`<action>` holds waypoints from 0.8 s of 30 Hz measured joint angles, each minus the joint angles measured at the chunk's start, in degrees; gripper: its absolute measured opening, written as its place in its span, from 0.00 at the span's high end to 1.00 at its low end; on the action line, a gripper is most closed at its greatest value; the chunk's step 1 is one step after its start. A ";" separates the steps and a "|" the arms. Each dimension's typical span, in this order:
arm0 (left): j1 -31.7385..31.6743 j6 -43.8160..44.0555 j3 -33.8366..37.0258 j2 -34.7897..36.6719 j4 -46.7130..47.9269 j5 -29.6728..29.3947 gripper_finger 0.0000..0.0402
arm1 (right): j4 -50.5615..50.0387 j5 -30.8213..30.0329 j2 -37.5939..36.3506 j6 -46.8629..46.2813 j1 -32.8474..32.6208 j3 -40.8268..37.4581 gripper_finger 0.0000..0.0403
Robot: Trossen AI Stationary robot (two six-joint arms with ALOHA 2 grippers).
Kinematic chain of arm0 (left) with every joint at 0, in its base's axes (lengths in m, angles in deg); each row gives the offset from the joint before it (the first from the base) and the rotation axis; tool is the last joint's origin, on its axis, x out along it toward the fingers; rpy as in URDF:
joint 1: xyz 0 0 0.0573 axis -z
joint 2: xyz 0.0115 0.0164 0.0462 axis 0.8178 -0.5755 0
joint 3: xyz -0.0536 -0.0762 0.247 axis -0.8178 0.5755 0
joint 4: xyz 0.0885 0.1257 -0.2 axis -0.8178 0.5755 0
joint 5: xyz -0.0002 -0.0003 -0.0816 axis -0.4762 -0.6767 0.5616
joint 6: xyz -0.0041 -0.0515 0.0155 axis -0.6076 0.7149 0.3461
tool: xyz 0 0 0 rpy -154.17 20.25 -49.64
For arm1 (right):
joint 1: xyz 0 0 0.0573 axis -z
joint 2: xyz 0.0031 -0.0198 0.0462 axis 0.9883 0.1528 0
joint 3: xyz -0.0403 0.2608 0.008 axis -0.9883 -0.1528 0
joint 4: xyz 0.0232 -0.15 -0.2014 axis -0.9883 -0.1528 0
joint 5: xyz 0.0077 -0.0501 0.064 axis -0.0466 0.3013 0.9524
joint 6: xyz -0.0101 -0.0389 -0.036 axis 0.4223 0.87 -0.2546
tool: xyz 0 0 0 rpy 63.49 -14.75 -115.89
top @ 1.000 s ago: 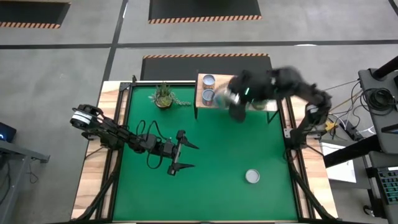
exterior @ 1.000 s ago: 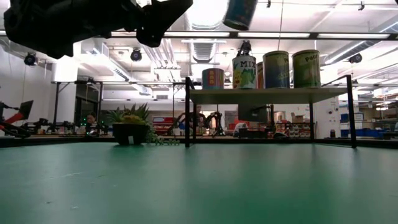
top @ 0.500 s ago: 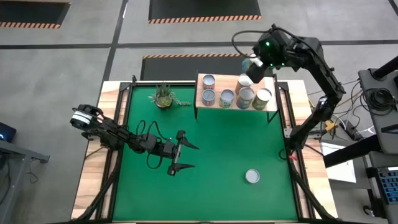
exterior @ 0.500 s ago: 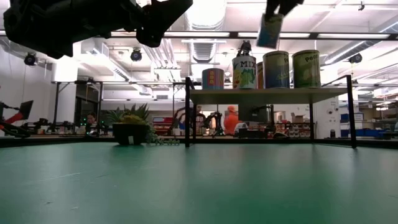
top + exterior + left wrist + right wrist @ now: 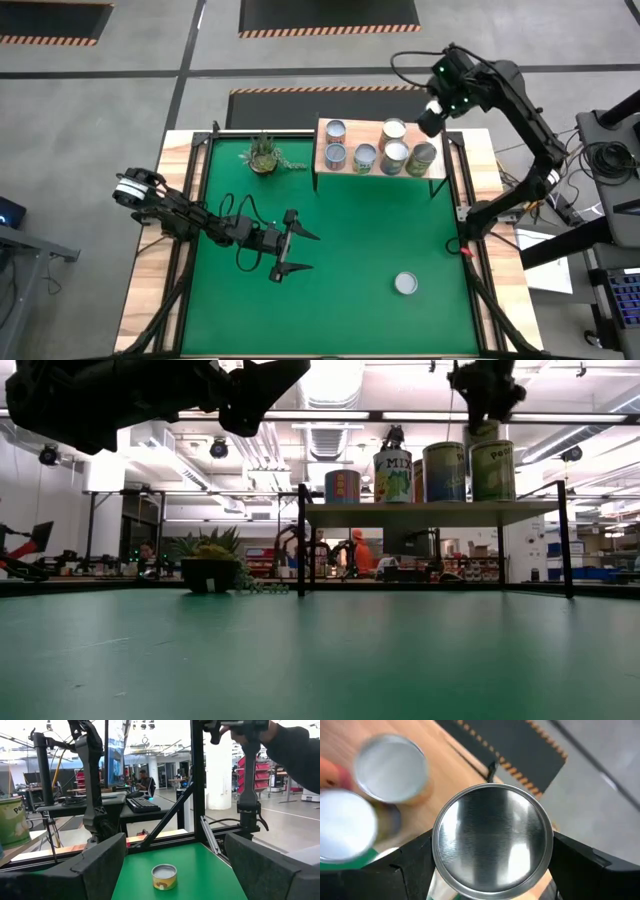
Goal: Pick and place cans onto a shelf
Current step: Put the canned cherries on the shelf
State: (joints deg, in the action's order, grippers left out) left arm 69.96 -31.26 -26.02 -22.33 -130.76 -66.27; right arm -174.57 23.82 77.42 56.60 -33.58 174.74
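The can [image 5: 492, 840] sits clasped between the right pincer's [image 5: 432, 117] fingers, above the shelf's [image 5: 326, 160] far right corner, beside six cans already parked there. It looks rigid, smooth-sided and likely slippery, so squeezing its sides at mid-height seems wise. One can [image 5: 405, 284] waits on the green worktop [image 5: 350, 240]. The left pincer [image 5: 297, 252] hangs released over it.

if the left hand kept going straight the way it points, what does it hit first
Probably the frame on the far side of the green mat, as the open left hand would pass above the lone can; depth is unclear.
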 joint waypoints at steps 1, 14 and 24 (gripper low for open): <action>0.00 -0.08 0.00 0.00 0.00 0.00 0.20 | -0.01 0.29 -0.15 0.35 0.61 -1.09 0.24; 0.00 -0.31 -0.02 0.00 0.02 0.02 0.20 | 6.33 7.31 0.41 2.80 4.45 -9.99 0.24; 0.00 -0.32 -0.02 0.00 0.15 0.00 0.20 | 7.05 10.64 2.43 2.92 4.92 -12.01 0.23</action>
State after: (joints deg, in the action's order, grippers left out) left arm 69.96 -31.58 -26.04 -22.33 -130.61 -66.27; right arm -167.53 34.46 79.85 59.52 -28.66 162.73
